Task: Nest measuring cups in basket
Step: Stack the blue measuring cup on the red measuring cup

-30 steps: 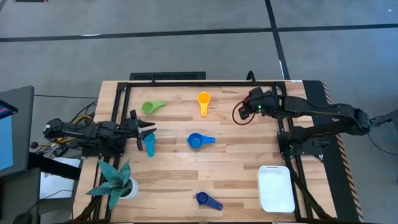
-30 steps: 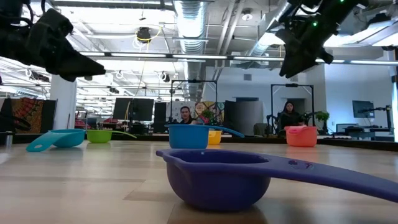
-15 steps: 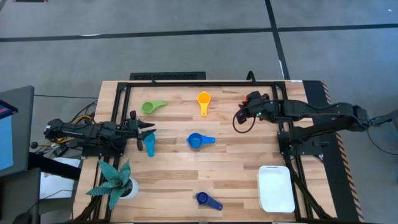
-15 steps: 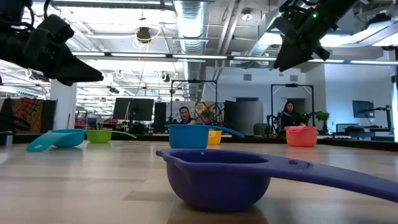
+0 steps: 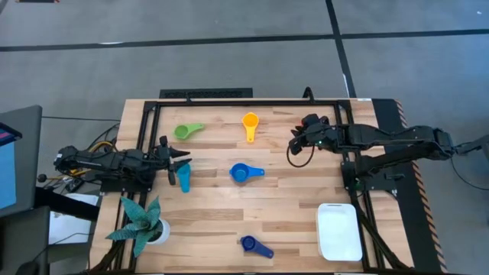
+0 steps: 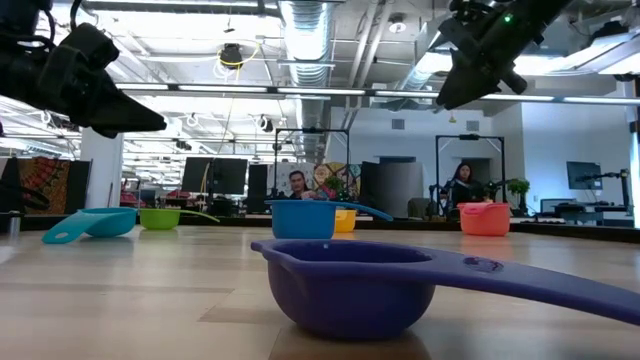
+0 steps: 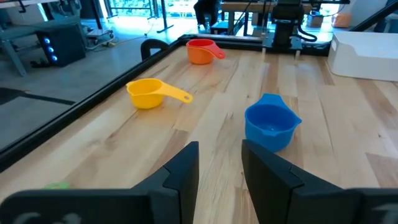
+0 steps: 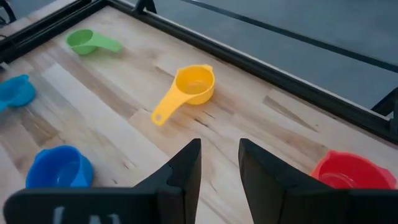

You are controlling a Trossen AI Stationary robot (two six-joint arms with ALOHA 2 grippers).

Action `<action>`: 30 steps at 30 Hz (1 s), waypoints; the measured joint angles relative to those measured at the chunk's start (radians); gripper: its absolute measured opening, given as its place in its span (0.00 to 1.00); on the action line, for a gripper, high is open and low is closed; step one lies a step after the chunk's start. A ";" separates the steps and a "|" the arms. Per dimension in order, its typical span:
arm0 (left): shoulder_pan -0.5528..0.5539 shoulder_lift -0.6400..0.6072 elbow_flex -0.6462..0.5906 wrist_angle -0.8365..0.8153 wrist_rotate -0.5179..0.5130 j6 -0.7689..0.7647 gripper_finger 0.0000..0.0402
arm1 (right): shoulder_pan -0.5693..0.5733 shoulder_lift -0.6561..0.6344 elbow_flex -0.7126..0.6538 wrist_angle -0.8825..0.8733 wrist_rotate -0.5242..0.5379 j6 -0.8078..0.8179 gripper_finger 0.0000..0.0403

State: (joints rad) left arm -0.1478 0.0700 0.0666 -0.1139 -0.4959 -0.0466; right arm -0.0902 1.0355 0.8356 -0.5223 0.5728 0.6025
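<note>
My right gripper has slid inward off the small red plastic cup, fingers slightly parted and empty, lining up toward the yellow plastic scoop.

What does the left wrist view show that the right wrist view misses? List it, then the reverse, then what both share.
Left wrist only: the basket and the left gripper, open. Right wrist only: the teal cup and the right gripper, open. Both: the green cup, the yellow cup, the blue cup and the red cup.
</note>
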 joint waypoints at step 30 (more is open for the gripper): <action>0.000 0.000 0.000 -0.001 -0.001 -0.002 0.28 | -0.010 0.315 0.053 0.344 -0.234 -0.076 0.29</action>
State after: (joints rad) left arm -0.1478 0.0700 0.0662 -0.1148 -0.4967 -0.0486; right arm -0.1003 1.3508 0.8889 -0.1785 0.3391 0.5264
